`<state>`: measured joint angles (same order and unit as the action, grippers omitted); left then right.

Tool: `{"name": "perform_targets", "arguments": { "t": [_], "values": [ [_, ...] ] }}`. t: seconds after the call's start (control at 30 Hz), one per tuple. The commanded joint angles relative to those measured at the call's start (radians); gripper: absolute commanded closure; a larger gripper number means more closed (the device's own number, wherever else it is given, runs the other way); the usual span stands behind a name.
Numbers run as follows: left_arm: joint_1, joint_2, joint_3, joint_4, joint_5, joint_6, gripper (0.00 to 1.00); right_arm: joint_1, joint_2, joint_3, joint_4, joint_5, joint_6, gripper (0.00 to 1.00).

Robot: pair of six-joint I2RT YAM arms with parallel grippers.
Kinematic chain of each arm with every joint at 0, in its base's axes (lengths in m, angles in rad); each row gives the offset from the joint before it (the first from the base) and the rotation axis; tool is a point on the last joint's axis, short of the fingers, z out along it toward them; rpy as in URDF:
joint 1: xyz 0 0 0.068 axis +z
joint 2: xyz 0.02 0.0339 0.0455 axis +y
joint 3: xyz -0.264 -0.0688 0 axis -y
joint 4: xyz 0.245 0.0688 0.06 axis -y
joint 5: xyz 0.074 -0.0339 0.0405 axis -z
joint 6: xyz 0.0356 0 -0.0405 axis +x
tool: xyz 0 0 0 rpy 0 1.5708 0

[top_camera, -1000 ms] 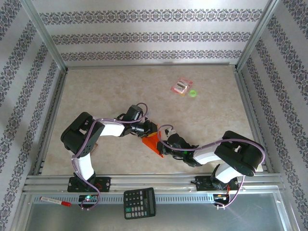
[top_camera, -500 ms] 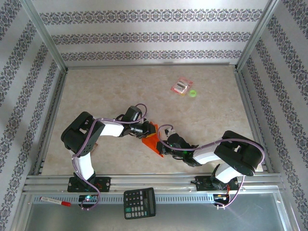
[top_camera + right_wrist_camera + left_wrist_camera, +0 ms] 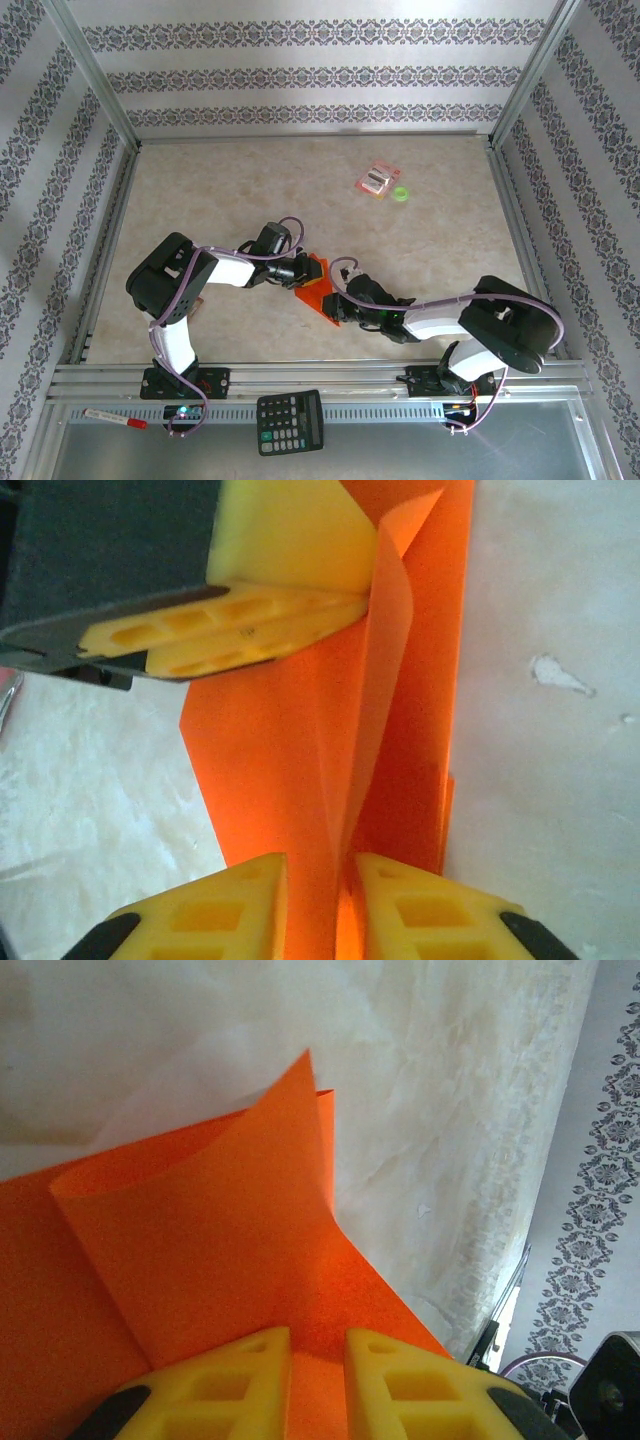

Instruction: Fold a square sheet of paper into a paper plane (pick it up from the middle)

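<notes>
Mid-fold: orange paper (image 3: 330,780) is between left claw (image 3: 317,1360) and right claw (image 3: 318,900); ridge crease needed next

A beige marbled bench (image 3: 220,190) carries the folded orange square sheet of paper (image 3: 318,290) between both sets of fingers, with a pink-red packet (image 3: 378,180) and green ring (image 3: 401,194) well beyond them.

Folded paper plane (image 3: 318,292) bright orange; fingers (image 3: 228,1380) of the left gripper yellow. Table (image 3: 230,190) mottled beige; walls (image 3: 300,70) white with grey floral bands. Calculator (image 3: 291,421) black, packet (image 3: 379,180) pink-red.
</notes>
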<state>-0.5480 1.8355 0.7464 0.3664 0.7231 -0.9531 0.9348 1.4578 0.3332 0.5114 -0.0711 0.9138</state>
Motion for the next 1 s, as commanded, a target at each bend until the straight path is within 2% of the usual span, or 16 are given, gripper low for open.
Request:
{"name": "perform_targets", "arguments": {
  "t": [0.0, 0.2, 0.6, 0.97],
  "values": [
    [0.011, 0.024, -0.031, -0.029, -0.026, 0.013, 0.78, -0.016, -0.055, -0.012, -0.147, -0.035, -0.009, 0.74],
    [0.011, 0.024, -0.031, -0.026, -0.022, 0.012, 0.78, -0.032, -0.136, -0.038, -0.180, -0.042, 0.002, 0.75],
    [0.011, 0.026, -0.030, -0.016, -0.016, 0.007, 0.78, -0.039, -0.098, -0.021, -0.137, -0.106, -0.002, 0.95],
    [0.029, -0.064, -0.028, 0.020, 0.031, -0.022, 0.69, -0.039, -0.071, -0.035, -0.136, -0.094, -0.006, 1.00]
  ]
}}
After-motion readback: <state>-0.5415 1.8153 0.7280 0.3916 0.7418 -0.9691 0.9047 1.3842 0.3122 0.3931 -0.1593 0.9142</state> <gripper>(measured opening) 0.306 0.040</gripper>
